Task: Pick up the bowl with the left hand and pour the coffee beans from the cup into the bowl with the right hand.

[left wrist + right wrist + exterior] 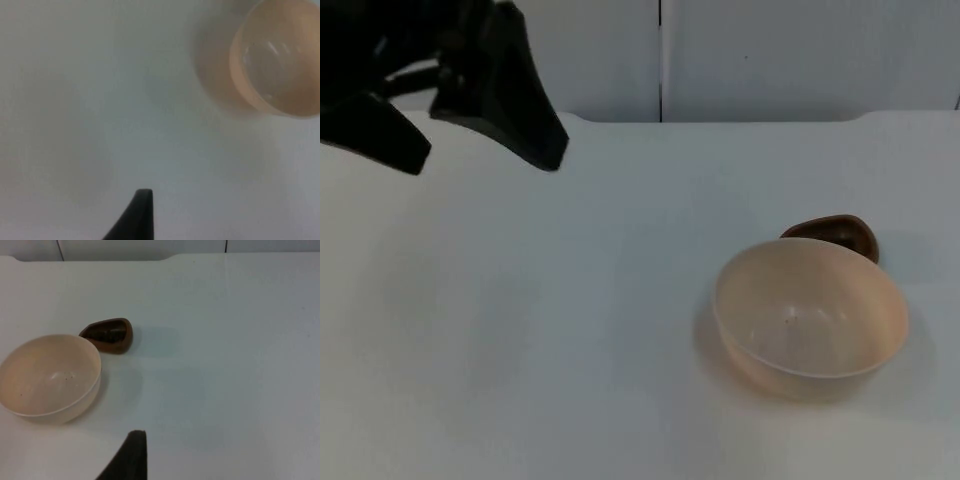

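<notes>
Bowl (809,318) sat nearest the top cam: pale beige, upright, empty, on the white table (570,350), right of centre. Brown cup (835,234) was just behind it, twd the partition wall (800,55), rim partly hidden by the bowl's far edge in top view. R wrist view showed the cup (108,335) just beside the bowl (49,377), maybe touching, can't tell; dark contents inside, presumably the beans.

Left gripper (485,135) hung over the table's far-left corner, fingers spread wide, holding nothing. Bowl was well apart from it, diagonally fwd and to the right. L wrist view had the bowl (277,60) ahead and off to one side, so approach wasn't lined up yet.

Right gripper: one black fingertip (127,455) in its wrist view, open/closed state can't tell. It looked onto bowl + cup from the right side, neither one close to it.

Judgement: pickup not started. Key relation = L arm needs a long diagonal reach across the table to the bowl's near-left rim; bowl is round, so no axis to align. Cup behind the bowl → risk of nudging it during the grab.
</notes>
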